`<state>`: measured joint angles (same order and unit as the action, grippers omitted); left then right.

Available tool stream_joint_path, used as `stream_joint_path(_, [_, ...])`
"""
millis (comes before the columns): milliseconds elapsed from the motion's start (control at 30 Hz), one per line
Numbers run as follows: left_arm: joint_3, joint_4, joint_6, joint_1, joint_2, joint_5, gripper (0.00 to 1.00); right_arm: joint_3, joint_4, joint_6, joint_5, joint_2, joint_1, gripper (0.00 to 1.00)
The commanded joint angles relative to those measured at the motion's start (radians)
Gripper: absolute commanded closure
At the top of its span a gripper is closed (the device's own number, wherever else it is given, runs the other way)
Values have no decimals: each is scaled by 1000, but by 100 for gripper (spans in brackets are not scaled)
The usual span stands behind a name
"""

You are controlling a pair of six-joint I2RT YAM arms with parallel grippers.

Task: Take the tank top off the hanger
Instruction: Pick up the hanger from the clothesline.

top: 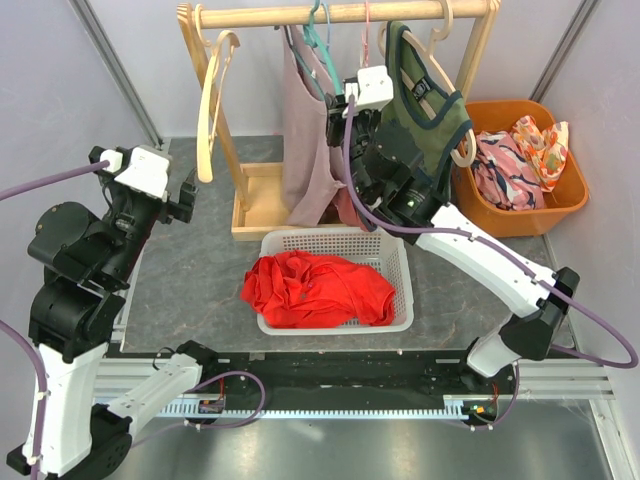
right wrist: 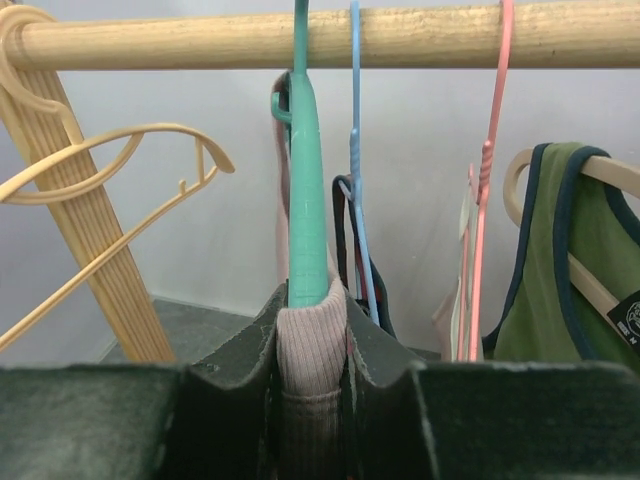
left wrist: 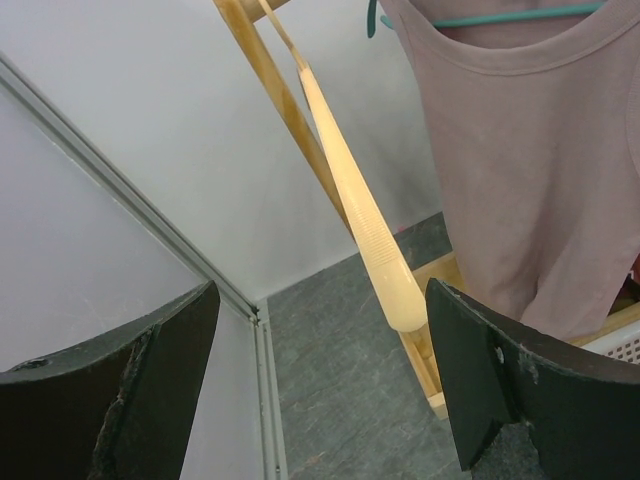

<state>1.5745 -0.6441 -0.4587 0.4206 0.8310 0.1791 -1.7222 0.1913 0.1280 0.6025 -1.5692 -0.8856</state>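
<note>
A mauve ribbed tank top (top: 305,150) hangs on a teal hanger (top: 318,40) from the wooden rail (top: 340,13). My right gripper (top: 338,100) is shut on its shoulder strap; in the right wrist view the strap (right wrist: 312,345) is pinched between the pads (right wrist: 375,350), draped over the teal hanger's arm (right wrist: 305,200). My left gripper (top: 186,196) is open and empty, left of the rack. In the left wrist view its gripper (left wrist: 322,310) frames an empty wooden hanger (left wrist: 360,220), with the tank top (left wrist: 540,170) to the right.
A green tank top (top: 425,120) hangs on a wooden hanger right of my right gripper. Blue and pink hangers (right wrist: 490,170) hang between. A white basket (top: 400,300) holds red cloth (top: 315,290). An orange bin (top: 560,215) of clothes stands at right.
</note>
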Motion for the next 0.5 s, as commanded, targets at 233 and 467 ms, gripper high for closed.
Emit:
stream_joint_path(233, [-2,1,63,-17,-3,-47,6,53,-231,-174,-387,343,-23,100])
stream_joint_path(467, [-96,-68,175,-49,-53,-243,0,80,-340,-280,-521,572,-23,100])
